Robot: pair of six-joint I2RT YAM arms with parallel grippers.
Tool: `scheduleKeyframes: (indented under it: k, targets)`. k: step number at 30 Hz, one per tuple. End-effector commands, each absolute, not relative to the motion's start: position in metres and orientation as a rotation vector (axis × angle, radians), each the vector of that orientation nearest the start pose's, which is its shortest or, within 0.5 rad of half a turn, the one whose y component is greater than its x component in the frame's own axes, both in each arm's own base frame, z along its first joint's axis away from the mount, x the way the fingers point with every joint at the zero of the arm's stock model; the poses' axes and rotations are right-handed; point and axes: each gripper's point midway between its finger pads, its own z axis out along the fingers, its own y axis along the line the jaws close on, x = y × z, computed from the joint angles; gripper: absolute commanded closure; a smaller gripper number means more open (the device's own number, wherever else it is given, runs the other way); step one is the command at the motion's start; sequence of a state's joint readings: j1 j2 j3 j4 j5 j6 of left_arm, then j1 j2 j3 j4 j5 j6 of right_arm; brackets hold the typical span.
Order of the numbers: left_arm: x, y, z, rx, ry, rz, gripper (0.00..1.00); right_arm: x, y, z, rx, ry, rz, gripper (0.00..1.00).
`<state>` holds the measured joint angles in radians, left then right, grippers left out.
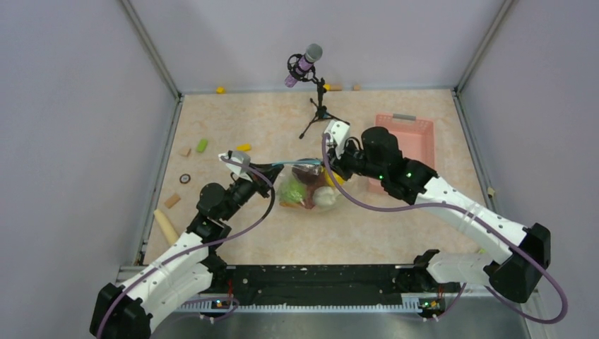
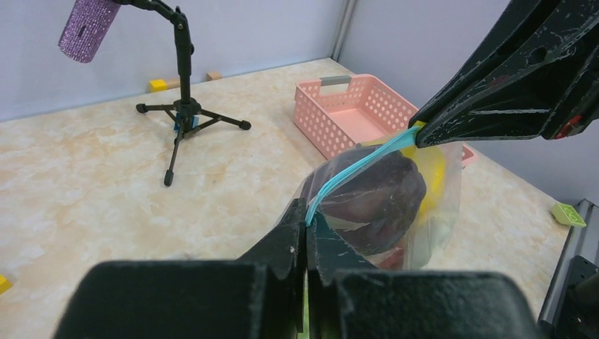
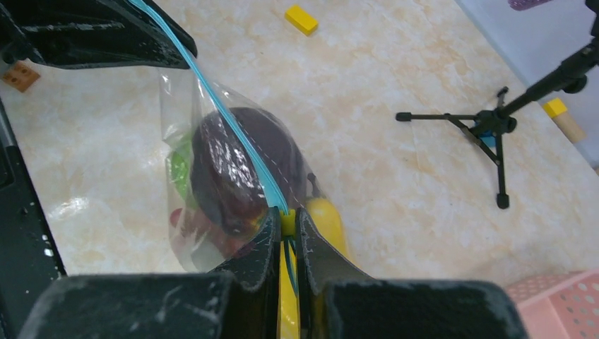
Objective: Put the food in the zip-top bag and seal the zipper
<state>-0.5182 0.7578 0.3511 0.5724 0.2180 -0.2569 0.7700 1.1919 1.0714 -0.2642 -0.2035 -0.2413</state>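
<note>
The clear zip-top bag (image 1: 311, 189) hangs between my two grippers over the table's middle, with the food inside: a pale green cabbage (image 1: 292, 191), a white vegetable (image 1: 325, 197), a dark red piece (image 2: 385, 198) and a yellow fruit (image 3: 325, 217). The light blue zipper (image 1: 297, 163) is stretched taut along its mouth. My left gripper (image 2: 309, 215) is shut on the zipper's left end. My right gripper (image 3: 287, 217) is shut on the zipper's right end, pinching the small yellow slider (image 3: 287, 224). The zipper (image 3: 233, 127) runs straight from it to the left gripper (image 3: 185, 51).
A pink lattice basket (image 1: 407, 138) stands just behind the right arm. A microphone on a black tripod (image 1: 316, 106) stands behind the bag. Small blocks (image 1: 203, 145) and a tan stick (image 1: 166, 226) lie along the left wall.
</note>
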Motion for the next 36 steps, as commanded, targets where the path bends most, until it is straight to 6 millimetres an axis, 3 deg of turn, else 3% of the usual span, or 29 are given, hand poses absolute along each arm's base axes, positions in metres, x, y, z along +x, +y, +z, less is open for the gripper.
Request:
scheduleKeyframes:
  k: [1,11,29,36]
  targets:
    - [0.281,-0.163,0.271,0.179,1.355,-0.624,1.0,0.287,0.225,0.283,-0.92,1.694,0.211,1.0]
    - [0.288,-0.15,0.269,0.104,1.36,-0.572,1.0,0.293,0.217,0.272,-0.918,1.733,0.145,1.0]
    - [0.298,-0.126,0.266,-0.044,1.371,-0.49,1.0,0.313,0.16,0.258,-0.655,1.853,-0.112,1.0]
    - [0.3,-0.123,0.263,-0.051,1.38,-0.465,1.0,0.316,0.148,0.253,-0.62,1.878,-0.157,1.0]
